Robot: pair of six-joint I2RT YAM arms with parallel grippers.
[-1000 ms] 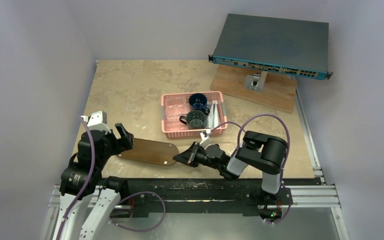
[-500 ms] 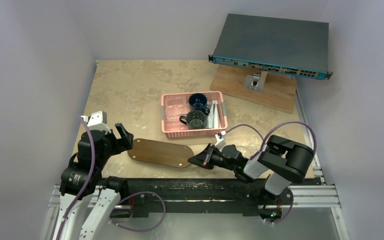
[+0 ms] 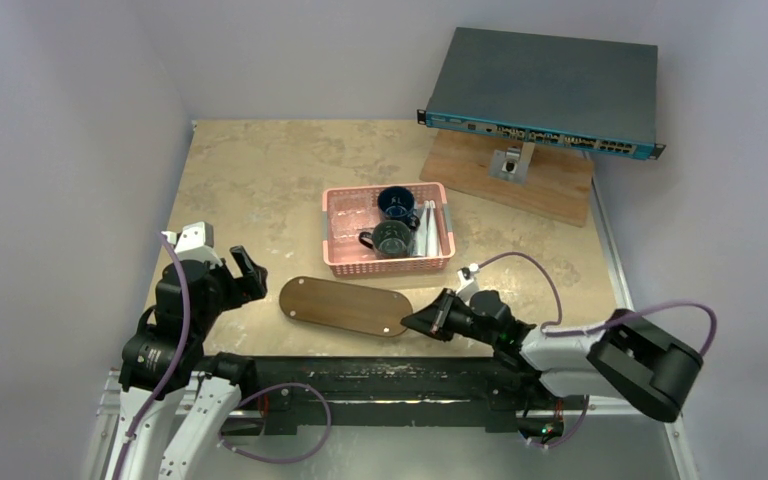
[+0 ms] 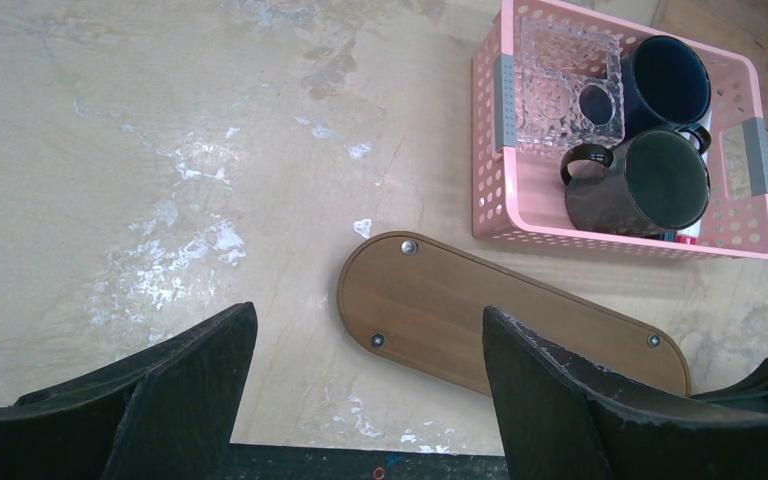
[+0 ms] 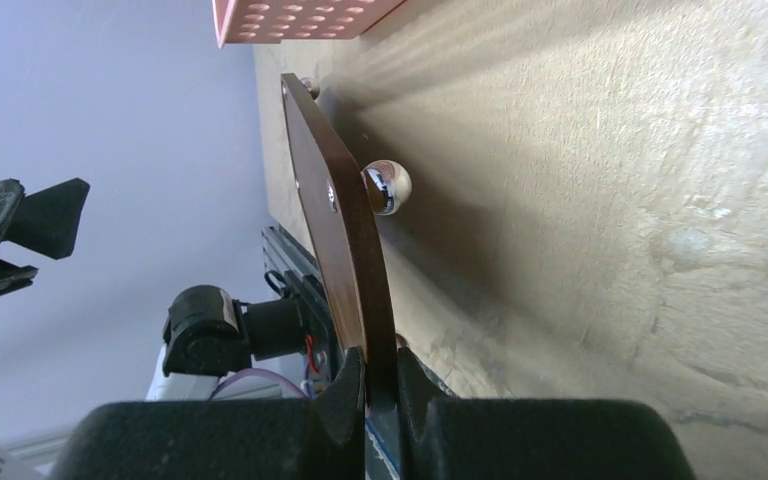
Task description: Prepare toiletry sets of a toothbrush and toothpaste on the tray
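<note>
1. Closest to the bases: the right gripper is clamped on the right-hand tip of the tray. In the right wrist view the board runs edge-on straight into the pinched jaws, with one of its little round feet sticking out the underside.
2. What just changed: over the last second the tray got dragged to the right along the near edge. It was sitting right by the left gripper, and now it's well clear of it, parked just in front of the pink basket. My read is that's staging, putting the board within reach of both arms.
3. Right arm pose: stretched out low, forearm nearly flat over the table, elbow swung way out right, wrist rolled sideways. I can't tell whether the board is lifted or just sliding.
4. Left arm hasn't budged: folded up on its side, claw spread wide and empty, looking down at the tray's left end.
5. The tray is bare, so no set is started yet.
6. Further back, in the basket: a greenish-grey mug, a dark blue mug, a clear glass thing, and the pale toothpaste tubes propped along the right end. I can't pick out a toothbrush for sure.
7. Way at the back is a network switch on a wooden board, not involved.
</note>
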